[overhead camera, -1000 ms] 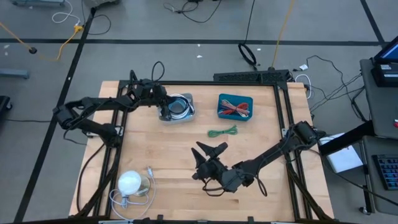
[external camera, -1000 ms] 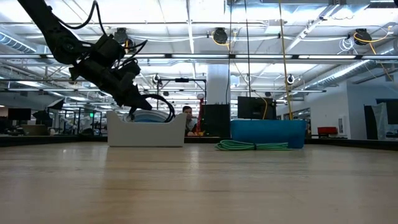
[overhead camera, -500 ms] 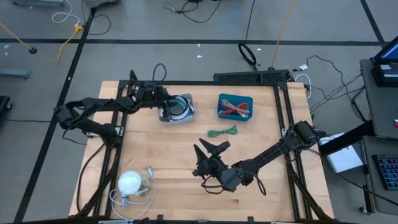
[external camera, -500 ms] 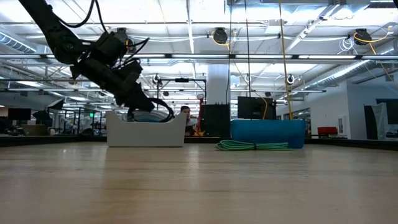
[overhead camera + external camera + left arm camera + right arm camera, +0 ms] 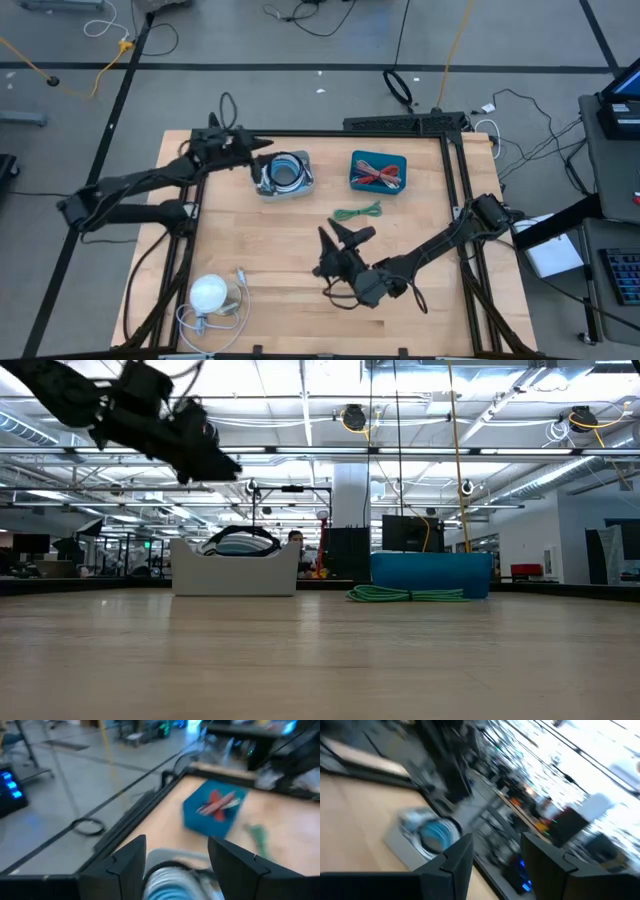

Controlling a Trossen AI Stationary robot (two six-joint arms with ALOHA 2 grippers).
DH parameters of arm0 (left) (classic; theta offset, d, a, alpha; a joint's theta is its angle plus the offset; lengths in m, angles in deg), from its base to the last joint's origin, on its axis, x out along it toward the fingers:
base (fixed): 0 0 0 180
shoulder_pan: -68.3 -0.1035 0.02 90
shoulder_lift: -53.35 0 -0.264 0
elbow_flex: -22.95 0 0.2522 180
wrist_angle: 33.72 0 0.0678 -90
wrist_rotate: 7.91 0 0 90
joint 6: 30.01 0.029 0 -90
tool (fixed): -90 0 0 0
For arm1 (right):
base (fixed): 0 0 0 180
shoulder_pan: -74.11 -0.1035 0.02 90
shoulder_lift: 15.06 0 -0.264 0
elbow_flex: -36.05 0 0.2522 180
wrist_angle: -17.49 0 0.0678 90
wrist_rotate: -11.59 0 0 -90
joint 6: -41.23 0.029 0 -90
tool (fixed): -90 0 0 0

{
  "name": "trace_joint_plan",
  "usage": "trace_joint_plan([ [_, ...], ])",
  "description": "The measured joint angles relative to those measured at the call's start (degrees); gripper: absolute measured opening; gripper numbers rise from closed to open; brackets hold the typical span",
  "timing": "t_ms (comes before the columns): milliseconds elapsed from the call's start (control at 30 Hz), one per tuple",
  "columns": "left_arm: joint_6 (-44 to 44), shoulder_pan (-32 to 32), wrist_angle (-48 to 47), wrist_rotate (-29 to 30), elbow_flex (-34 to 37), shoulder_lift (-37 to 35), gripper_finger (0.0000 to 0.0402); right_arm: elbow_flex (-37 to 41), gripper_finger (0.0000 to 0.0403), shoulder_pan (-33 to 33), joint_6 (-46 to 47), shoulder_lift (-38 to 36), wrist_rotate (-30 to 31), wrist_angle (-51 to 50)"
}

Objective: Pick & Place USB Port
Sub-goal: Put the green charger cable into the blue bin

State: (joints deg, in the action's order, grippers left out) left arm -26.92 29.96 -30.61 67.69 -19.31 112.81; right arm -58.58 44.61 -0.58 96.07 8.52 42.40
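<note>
A white tray (image 5: 285, 174) at the far left of the table holds coiled black and pale-blue cables (image 5: 240, 538); which of them is the USB port, I cannot tell. My left gripper (image 5: 258, 145) hangs open above the tray's far-left side, clear of it (image 5: 225, 463); its wrist view looks down on the coil (image 5: 172, 880) between the open fingers. My right gripper (image 5: 343, 235) stands open over the middle of the table with nothing between its fingers, facing the tray (image 5: 432, 836).
A blue tray (image 5: 378, 170) with red cables stands right of the white one. A green cable (image 5: 358, 211) lies coiled in front of it. A white round object (image 5: 210, 293) with a pale cord sits at the near left corner. A black frame (image 5: 455, 190) borders the table.
My left gripper has opened and let go of the black cable loop in the white tray. It then rose, tipping up toward level. The loop has settled lower onto the coil in the tray.
</note>
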Motion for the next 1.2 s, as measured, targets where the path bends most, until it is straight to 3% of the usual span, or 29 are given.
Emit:
trace_joint_plan([
  [200,-2.56,5.68,-8.15,-6.78,-0.08,-11.83,0.0218,8.17,0.0155,3.93,2.64,-1.90,3.02,0.59],
  [333,-2.08,13.37,-12.58,-6.83,-0.08,-16.82,0.0218,17.56,0.0155,9.19,6.43,-4.90,2.82,0.38],
  [467,-1.38,21.51,-12.67,-4.77,-0.08,-18.39,0.0218,25.32,0.0155,14.80,13.22,-11.71,-2.02,1.38],
  [533,-0.41,24.91,-12.18,-1.72,-0.08,-18.37,0.0218,28.17,0.0155,17.33,18.52,-15.86,-7.26,-1.41],
  [600,0.46,27.27,-12.17,1.87,-0.08,-18.34,0.0218,29.51,0.0155,20.26,28.41,-20.78,-16.67,-12.10],
  [700,0.87,29.27,-12.33,5.17,-0.08,-18.34,0.0218,27.59,0.0155,28.15,49.99,-27.20,-43.20,-35.12],
  [767,0.90,29.93,-13.05,5.90,-0.08,-18.34,0.0218,26.78,0.0155,33.17,54.67,-27.85,-58.79,-44.41],
  [800,0.88,30.06,-13.40,6.09,-0.08,-18.34,0.0218,26.93,0.0155,34.45,54.39,-27.63,-62.64,-48.36],
  [967,0.09,30.64,-16.13,8.26,-0.08,-18.34,0.0218,26.92,0.0155,33.52,48.63,-25.30,-65.99,-57.57],
  [1200,-2.57,31.86,-20.05,10.42,-0.08,-18.34,0.0218,27.21,0.0156,30.42,45.17,-21.68,-64.68,-56.63],
])
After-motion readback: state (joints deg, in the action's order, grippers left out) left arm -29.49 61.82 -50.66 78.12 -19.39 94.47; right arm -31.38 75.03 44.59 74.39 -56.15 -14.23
